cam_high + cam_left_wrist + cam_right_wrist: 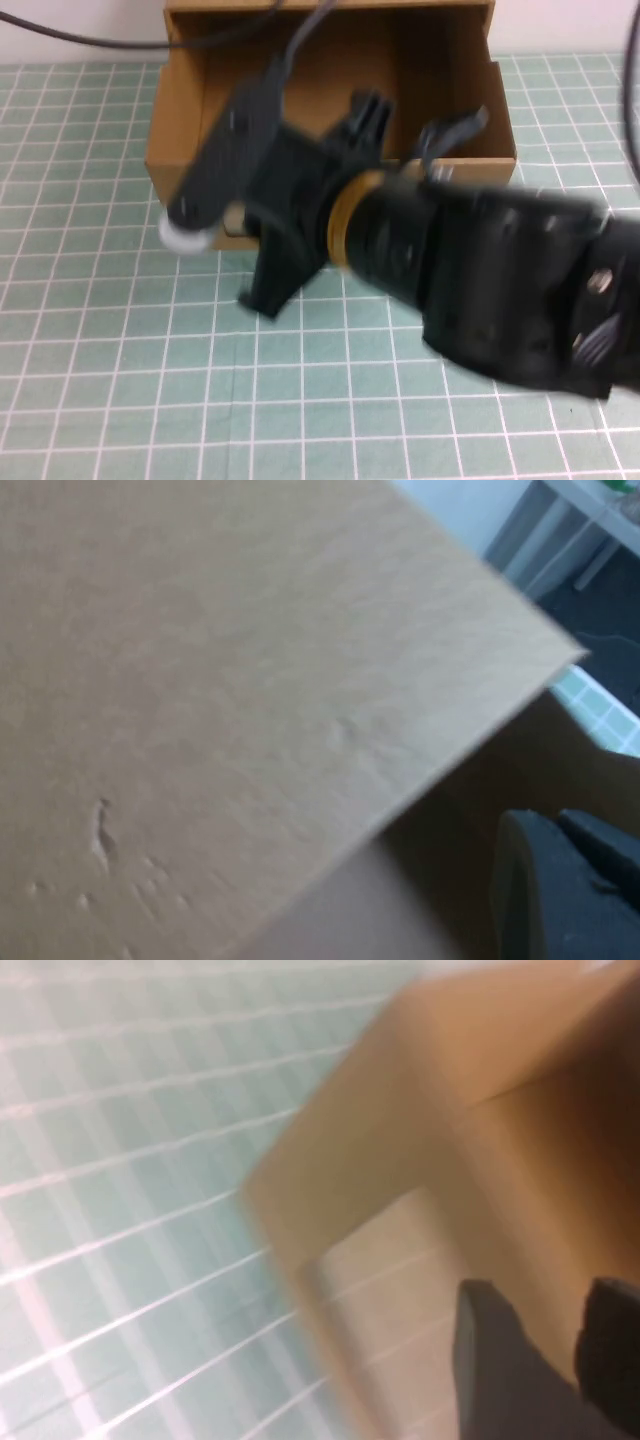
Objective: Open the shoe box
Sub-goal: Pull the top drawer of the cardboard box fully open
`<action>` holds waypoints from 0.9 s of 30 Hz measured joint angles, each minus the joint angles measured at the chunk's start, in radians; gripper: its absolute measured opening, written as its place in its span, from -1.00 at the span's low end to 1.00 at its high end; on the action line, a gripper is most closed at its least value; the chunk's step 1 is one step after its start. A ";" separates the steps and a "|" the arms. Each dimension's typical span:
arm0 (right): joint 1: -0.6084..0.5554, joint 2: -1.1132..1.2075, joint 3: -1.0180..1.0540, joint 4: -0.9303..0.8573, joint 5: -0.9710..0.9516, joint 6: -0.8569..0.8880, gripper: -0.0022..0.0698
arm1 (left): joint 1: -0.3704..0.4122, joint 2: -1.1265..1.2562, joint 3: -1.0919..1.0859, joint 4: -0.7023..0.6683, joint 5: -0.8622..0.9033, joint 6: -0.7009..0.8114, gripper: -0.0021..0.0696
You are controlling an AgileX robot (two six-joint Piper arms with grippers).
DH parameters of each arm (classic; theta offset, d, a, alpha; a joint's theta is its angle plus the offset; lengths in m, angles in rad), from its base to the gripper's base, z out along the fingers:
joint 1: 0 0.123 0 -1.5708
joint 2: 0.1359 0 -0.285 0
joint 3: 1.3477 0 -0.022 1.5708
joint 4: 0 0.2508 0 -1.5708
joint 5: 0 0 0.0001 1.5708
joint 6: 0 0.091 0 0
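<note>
Box point(440, 70) stands open at the desk's point(120, 380) far side; right claw point(410, 125), slightly open and empty, hangs over its front wall. Left claw point(560, 880), state unclear, sits close against cardboard. Risk: a finger could snag that wall and drag the box.

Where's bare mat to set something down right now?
Mat left of the box, and the near strip below the right arm. Crowded: box front, where the open right gripper hangs. Left gripper sits by a cardboard panel, outside the high view.
</note>
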 joint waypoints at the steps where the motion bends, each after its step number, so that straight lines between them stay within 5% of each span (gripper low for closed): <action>1: -0.002 -0.002 -0.022 0.002 0.020 -0.003 -0.48 | 0.008 -0.028 0.000 0.000 0.021 -0.007 -0.96; 6: -0.075 -0.002 -0.152 0.014 0.084 -0.011 -0.63 | 0.035 -0.155 0.000 0.032 0.056 -0.023 -0.96; 13: -0.310 -0.010 -0.261 0.098 0.179 -0.019 -0.78 | 0.047 -0.372 0.075 0.269 0.067 -0.108 -0.96; 22: -0.726 -0.138 -0.223 0.560 0.190 -0.267 -0.97 | 0.047 -0.817 0.462 0.441 0.053 -0.126 -0.96; 27: -0.836 -0.297 -0.089 0.784 0.099 -0.443 -0.97 | 0.047 -1.113 0.776 0.527 -0.086 -0.196 -0.96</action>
